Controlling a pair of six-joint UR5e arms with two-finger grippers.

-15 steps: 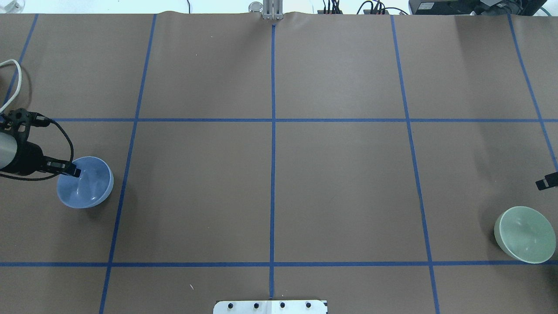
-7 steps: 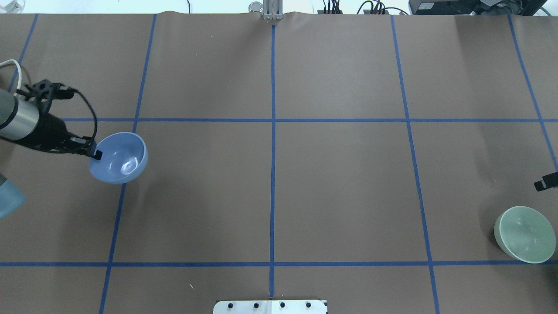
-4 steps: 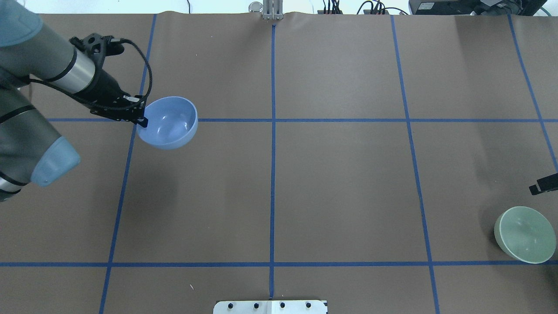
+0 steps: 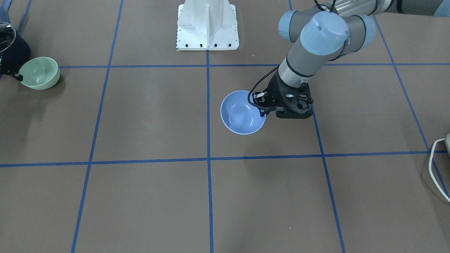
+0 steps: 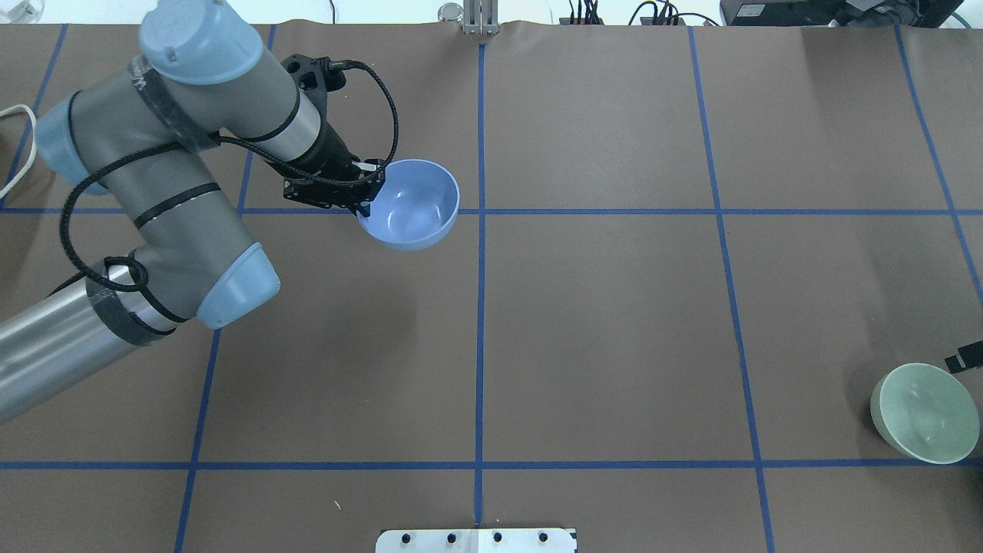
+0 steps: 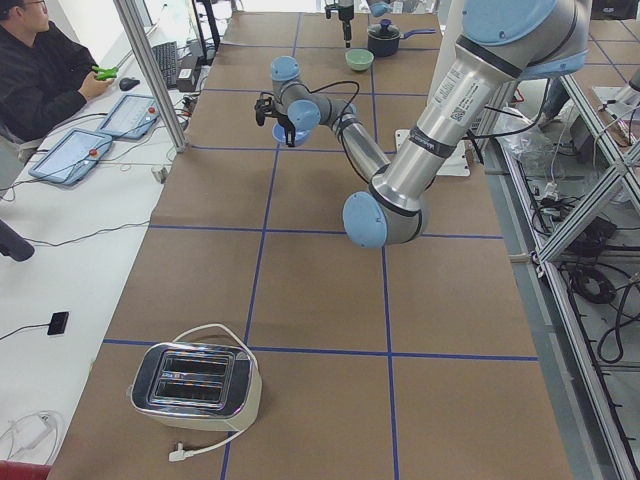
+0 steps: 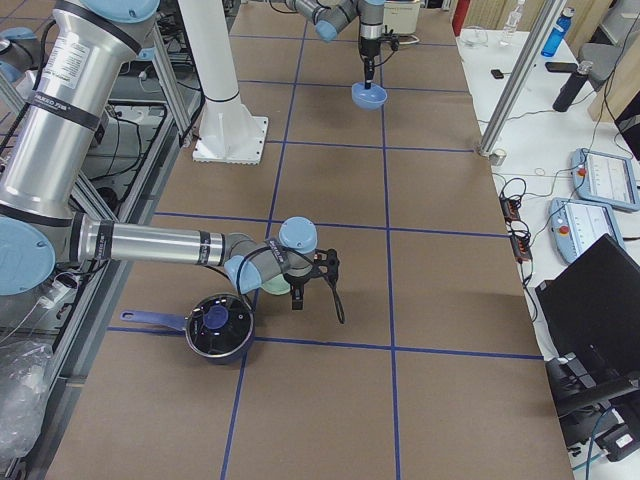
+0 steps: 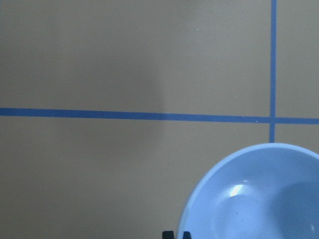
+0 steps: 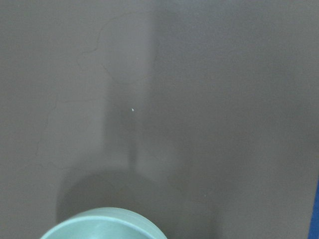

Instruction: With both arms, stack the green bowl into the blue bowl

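Overhead and front-facing cameras look down from opposite sides, so their shared small glossy mint-green plastic bowl (image 5: 925,411) sits at 4 and 10 o'clock. End cameras look lengthwise; each wrist camera hovers close over it or the matching pale-blue bowl (image 8: 259,199).

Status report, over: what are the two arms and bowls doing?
Left tool shut on blue bowl, holding it aloft by the rim. Right tool close by green bowl, wide open. Dark pot near green bowl.

Robotics lab. Jointed robot arm (image 5: 200,100) over brown-papered table (image 5: 614,346) with blue tape grid (image 5: 481,307); aluminium framing (image 6: 152,70); seated operator (image 6: 40,75) beside tablets (image 6: 70,155), probably teach pendants; loose cables (image 7: 515,215), laptop (image 7: 600,300) alongside.
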